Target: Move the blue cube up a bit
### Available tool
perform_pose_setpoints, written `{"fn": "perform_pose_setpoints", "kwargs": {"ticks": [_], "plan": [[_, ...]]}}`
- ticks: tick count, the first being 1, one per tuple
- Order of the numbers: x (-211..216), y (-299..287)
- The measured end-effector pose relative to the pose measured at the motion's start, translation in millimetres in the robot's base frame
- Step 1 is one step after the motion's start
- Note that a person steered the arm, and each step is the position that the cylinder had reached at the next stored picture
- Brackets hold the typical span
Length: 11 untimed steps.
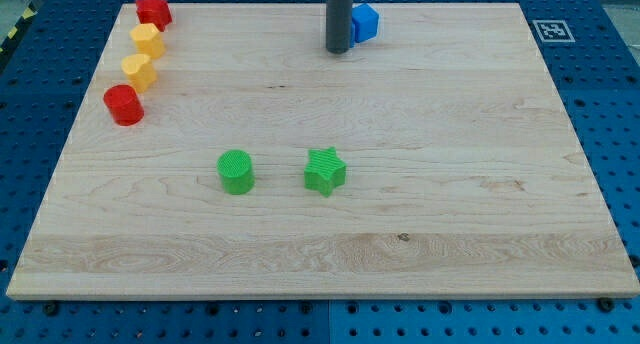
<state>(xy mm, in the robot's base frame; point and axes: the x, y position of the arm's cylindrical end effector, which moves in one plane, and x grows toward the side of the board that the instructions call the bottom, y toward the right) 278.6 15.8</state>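
Observation:
The blue cube sits near the view's top edge of the wooden board, a little right of centre. My rod comes down from the view's top, and my tip rests on the board just left of and slightly below the blue cube, mostly covering a second blue block. I cannot tell if the tip touches the cube.
At the view's upper left stand a red block, two yellow blocks and a red cylinder in a slanted line. A green cylinder and a green star sit mid-board.

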Motion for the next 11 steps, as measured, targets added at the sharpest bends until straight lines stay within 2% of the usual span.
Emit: {"fn": "perform_pose_setpoints", "kwargs": {"ticks": [2, 5, 7, 9, 11], "plan": [[-16, -2], [11, 10], [-6, 40], [-18, 34], [-4, 33]]}}
